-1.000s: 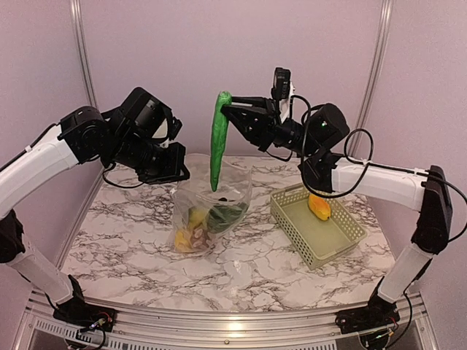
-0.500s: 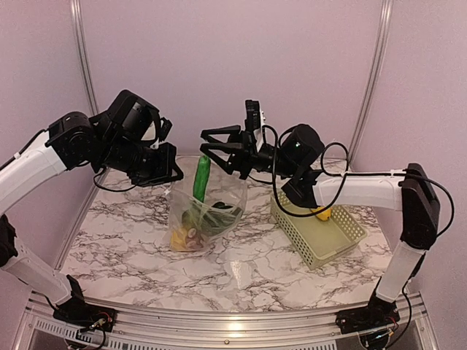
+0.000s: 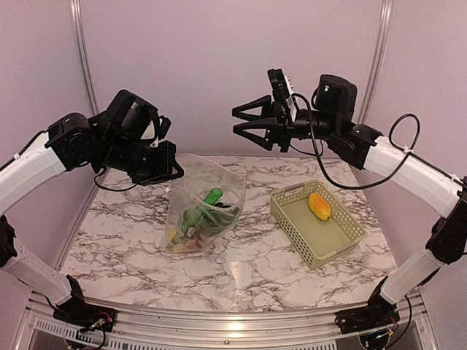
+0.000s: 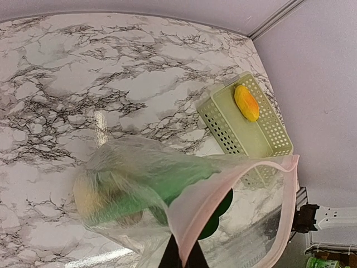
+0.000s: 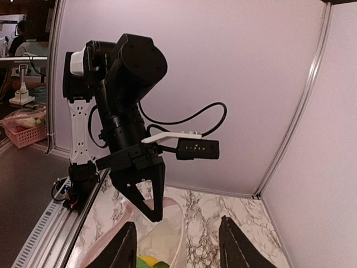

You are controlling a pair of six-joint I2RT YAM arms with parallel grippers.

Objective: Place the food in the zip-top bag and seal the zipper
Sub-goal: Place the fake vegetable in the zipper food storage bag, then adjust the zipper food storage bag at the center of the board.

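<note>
Pinches the rim of the bag [image 3: 211,182] in the left gripper [image 3: 175,177], jaws clamped tight on the plastic, mouth lifted and gaping, bottom resting on the table [image 3: 255,255]. Carries nothing in the right gripper [image 3: 236,122], fingers spread partway, high above and right of the bag, well apart from it. Looks clear and crinkly, with a pinkish zipper [image 4: 181,220] along the open edge. Holds a long green vegetable [image 3: 208,203] over yellow and brown pieces. Beside it, an orange piece [image 3: 319,205] in the pale green basket [image 3: 349,232].
</note>
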